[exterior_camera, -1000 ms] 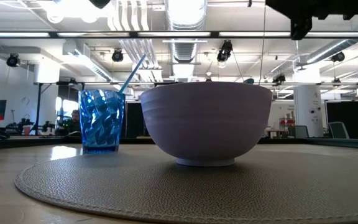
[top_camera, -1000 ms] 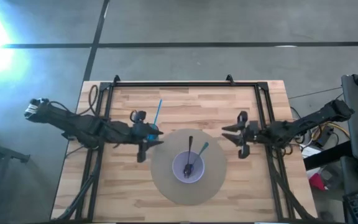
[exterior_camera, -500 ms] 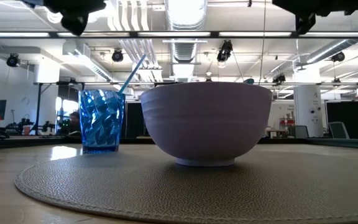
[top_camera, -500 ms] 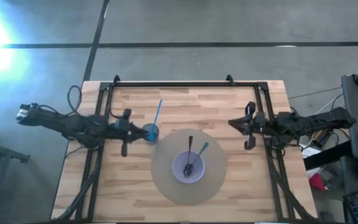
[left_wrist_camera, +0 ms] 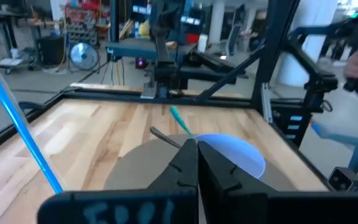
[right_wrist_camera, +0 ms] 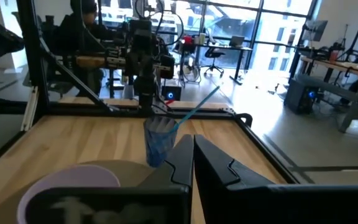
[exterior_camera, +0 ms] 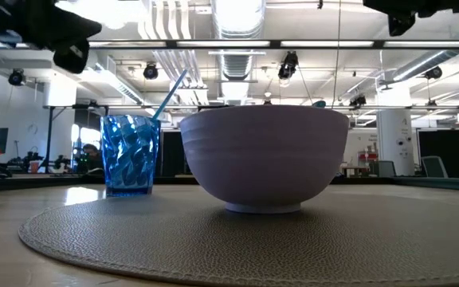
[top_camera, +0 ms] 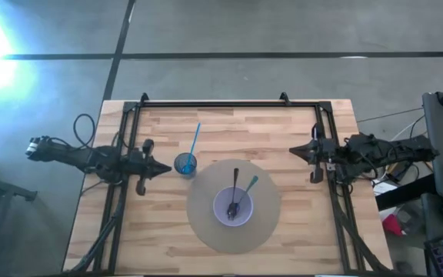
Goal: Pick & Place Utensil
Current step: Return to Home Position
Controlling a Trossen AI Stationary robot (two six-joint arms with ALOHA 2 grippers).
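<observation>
From above we see the black fork (top_camera: 235, 183) and the blue spoon (top_camera: 247, 187) leaning in the violet bowl (top_camera: 233, 209) on the round mat (top_camera: 206, 227). The low view shows the bowl's wall, which hides all but the tip of the spoon's handle. The blue cup (top_camera: 184, 165), at the bowl's 10 o'clock just off the mat, holds the blue straw (top_camera: 195, 137). The left gripper (top_camera: 164, 166), fingers together, sits at the cup's 9 o'clock. The right gripper (top_camera: 294, 151), also closed, is near the table's (top_camera: 283, 123) 3 o'clock edge. The cup and part of the mat lie between them.
</observation>
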